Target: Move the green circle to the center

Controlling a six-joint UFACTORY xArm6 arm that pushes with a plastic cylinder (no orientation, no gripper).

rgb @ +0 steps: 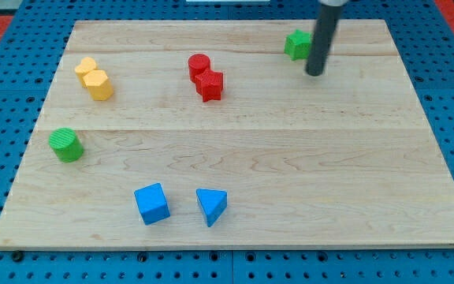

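The green circle (66,144) is a short green cylinder near the wooden board's left edge, at mid height. My tip (314,73) is at the view's upper right, far from the circle, just right of and below a green star-like block (296,44), which the rod partly hides. I cannot tell if the rod touches that block.
Two yellow blocks (94,79) sit touching at the upper left. A red cylinder (199,65) and a red star-like block (210,84) touch at the upper middle. A blue cube (152,203) and a blue triangle (211,206) lie near the bottom. The wooden board (290,158) rests on blue pegboard.
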